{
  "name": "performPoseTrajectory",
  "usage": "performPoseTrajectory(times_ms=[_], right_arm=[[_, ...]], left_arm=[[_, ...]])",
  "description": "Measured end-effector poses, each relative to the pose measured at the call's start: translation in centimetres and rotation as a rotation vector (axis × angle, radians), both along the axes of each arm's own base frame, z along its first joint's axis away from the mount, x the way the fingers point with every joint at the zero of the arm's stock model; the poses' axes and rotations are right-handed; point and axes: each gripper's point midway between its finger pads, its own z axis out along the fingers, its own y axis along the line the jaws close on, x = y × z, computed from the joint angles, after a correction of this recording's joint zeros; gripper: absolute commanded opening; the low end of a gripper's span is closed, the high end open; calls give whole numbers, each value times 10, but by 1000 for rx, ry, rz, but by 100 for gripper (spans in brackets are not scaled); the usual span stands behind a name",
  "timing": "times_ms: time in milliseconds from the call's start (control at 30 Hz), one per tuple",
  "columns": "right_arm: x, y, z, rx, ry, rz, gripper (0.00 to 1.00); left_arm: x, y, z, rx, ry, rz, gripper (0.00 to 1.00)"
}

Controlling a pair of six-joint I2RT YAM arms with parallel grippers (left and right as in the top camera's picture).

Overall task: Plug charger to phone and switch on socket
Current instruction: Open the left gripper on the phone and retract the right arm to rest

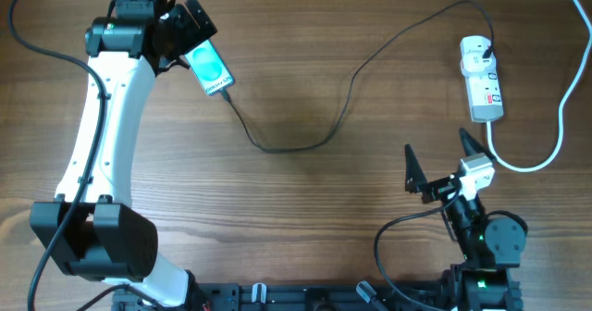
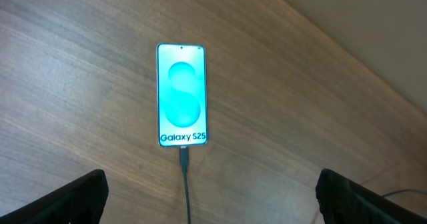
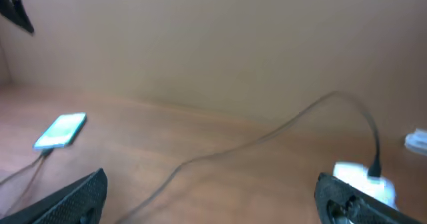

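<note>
Left hand (image 2: pixel 210 177) spread over plugged-in phone (image 2: pixel 181 94); right hand (image 1: pixel 439 158) spread near socket (image 1: pixel 481 80); charger (image 1: pixel 287 150) loops between.

Table (image 1: pixel 305 191) of mid-brown wood, fine straight grain, smooth and matt. Phone (image 2: pixel 181 94) with glossy glass face lit teal and a thin dark edge. Charger (image 1: pixel 351 80) as thin black cable with a dull, smooth sheath. Socket (image 1: pixel 482 80) of smooth white plastic with slight sheen. Left arm shell (image 1: pixel 102 117) of glossy white plastic. Matt black plastic on left gripper (image 2: pixel 212 177) and right gripper (image 3: pixel 210 181).
</note>
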Motion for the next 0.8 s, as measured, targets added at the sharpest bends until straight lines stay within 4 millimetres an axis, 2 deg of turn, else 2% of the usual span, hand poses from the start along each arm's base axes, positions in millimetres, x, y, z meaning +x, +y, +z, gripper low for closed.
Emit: performPoseTrajectory(times_ms=[33,133,233,800], right_arm=[[-3,0,-13,2,53,-2,100],[-11,-1,-23,5,91,-6,100],[-15,-1,-7,3,21,-6,100],[-15,-1,-8,3,21,-6,100]], left_arm=[[0,0,0,0,0,0,100],[0,0,0,0,0,0,100],[0,0,0,0,1,0,100],[0,0,0,0,1,0,100]])
